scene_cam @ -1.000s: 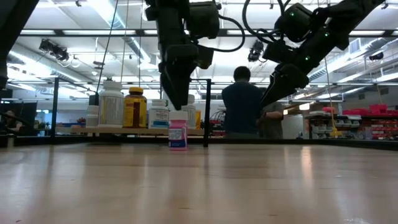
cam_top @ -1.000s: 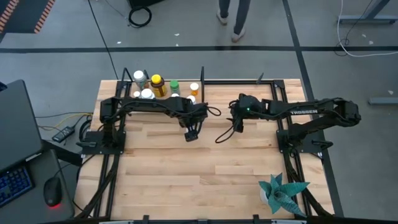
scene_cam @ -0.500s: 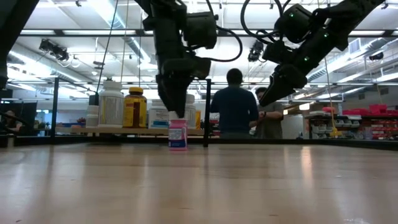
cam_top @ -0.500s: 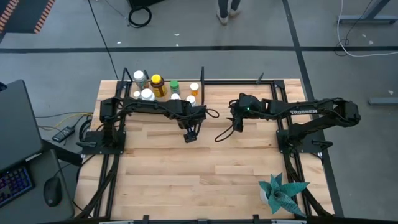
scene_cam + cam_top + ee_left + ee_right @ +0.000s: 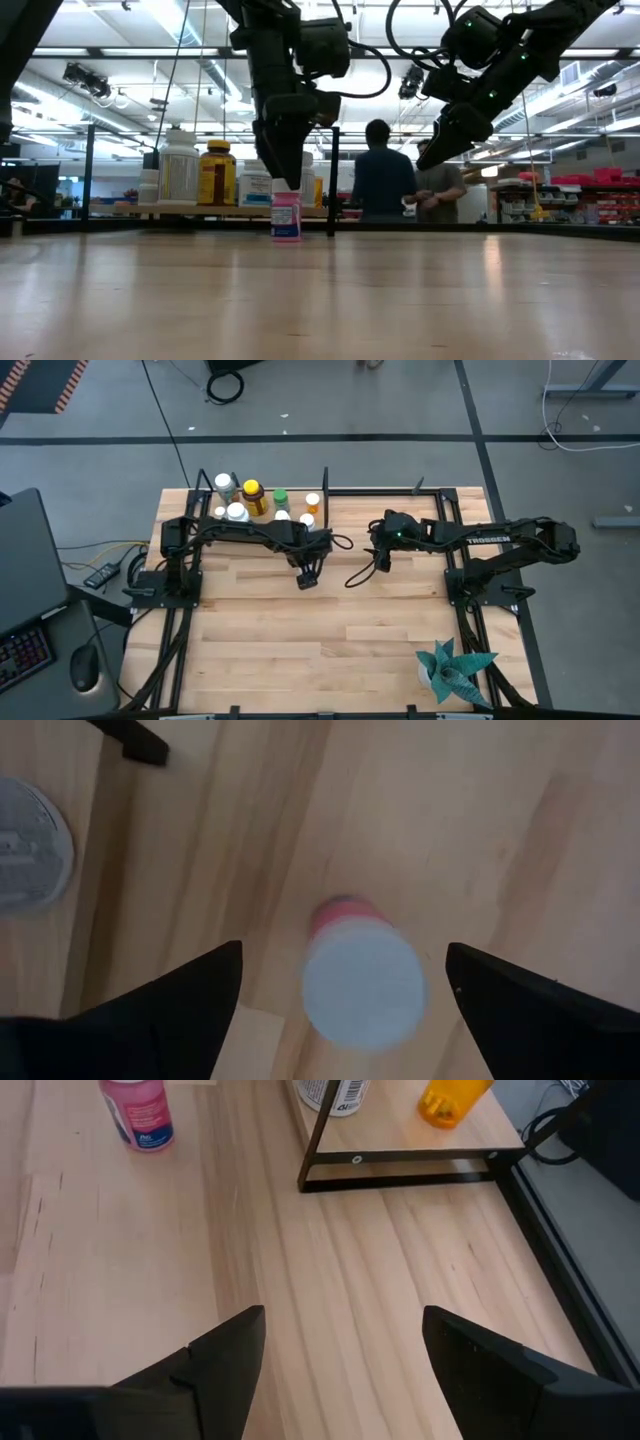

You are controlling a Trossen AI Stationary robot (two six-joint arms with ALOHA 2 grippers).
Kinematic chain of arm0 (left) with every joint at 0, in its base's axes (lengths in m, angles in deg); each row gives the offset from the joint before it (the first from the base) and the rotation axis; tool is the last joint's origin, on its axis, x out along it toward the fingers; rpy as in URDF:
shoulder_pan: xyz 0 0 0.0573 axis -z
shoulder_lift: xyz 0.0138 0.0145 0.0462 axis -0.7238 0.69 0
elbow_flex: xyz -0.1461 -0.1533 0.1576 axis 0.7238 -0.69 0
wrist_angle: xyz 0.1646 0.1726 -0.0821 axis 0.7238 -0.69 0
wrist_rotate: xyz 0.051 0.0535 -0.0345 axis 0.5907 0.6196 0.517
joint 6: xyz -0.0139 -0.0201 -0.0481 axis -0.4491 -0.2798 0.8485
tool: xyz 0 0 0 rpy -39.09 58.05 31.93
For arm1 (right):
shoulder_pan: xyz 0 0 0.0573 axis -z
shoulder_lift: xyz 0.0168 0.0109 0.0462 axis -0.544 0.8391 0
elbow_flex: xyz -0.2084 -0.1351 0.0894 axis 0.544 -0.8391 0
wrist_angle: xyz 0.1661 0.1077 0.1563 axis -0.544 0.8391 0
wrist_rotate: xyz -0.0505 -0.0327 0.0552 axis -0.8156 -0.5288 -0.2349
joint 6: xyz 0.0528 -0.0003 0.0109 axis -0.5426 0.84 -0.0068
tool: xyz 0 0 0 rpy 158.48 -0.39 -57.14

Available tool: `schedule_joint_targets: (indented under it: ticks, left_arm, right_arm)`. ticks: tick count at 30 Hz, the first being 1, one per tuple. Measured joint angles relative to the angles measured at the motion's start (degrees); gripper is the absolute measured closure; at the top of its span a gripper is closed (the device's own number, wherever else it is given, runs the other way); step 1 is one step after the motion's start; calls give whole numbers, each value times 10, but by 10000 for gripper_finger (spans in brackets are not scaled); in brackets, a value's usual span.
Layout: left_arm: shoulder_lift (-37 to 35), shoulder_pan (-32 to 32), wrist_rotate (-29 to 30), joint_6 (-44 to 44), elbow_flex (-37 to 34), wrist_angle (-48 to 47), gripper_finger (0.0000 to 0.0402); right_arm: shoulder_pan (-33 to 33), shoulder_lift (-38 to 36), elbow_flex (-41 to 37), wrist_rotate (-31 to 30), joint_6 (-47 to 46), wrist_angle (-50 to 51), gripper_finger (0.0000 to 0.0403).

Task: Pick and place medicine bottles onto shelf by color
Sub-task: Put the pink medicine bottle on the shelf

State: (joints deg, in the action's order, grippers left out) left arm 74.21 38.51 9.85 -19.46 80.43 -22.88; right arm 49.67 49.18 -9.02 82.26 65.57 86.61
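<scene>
The pink bottle [image 5: 285, 215] stands upright on the desk [image 5: 300, 650], its long axis vertical, a small cylinder with a white round cap and a pink labelled body. It sits on the pale wood planks just in front of the shelf [image 5: 210, 210], near the shelf's black upright divider [image 5: 331, 180]. The left gripper [image 5: 307, 578] hangs directly over it, pointing straight down; its dark wedge-shaped fingers [image 5: 180, 1010] are spread wide on either side of the cap and hold nothing, with bare wood showing between each finger and the bottle.

On the shelf, a low light-wood ledge in a thin black metal frame, other bottles stand upright in a cluster: a large white one [image 5: 179, 172], an amber one with a yellow cap [image 5: 217, 172], a green-capped one [image 5: 281, 496] and an orange one [image 5: 313, 501].

The right gripper [image 5: 381, 560] hovers above the desk to the right of the pink bottle, well apart from it, its fingers [image 5: 225, 1355] also wide apart and empty. A spiky teal plant [image 5: 452, 668] sits at the desk's near right corner.
</scene>
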Motion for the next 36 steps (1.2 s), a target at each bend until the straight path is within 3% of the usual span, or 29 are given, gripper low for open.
schedule_joint_targets:
  ticks: [8,20,27,33,36]
  left_arm:
    - [7,4,20,11,-2,-7,64]
    - [7,7,20,11,-2,-8,226]
    - [6,7,20,17,-1,-43,226]
    - [-18,-8,23,27,-1,-111,184]
    - [-45,-24,29,29,0,-123,198]
  right_arm:
    - [0,0,0,0,0,1,125]
    - [0,0,0,-4,0,1,125]
    - [0,0,0,-5,0,1,125]
    - [0,0,0,-5,0,1,125]
    - [0,0,0,-5,-2,1,125]
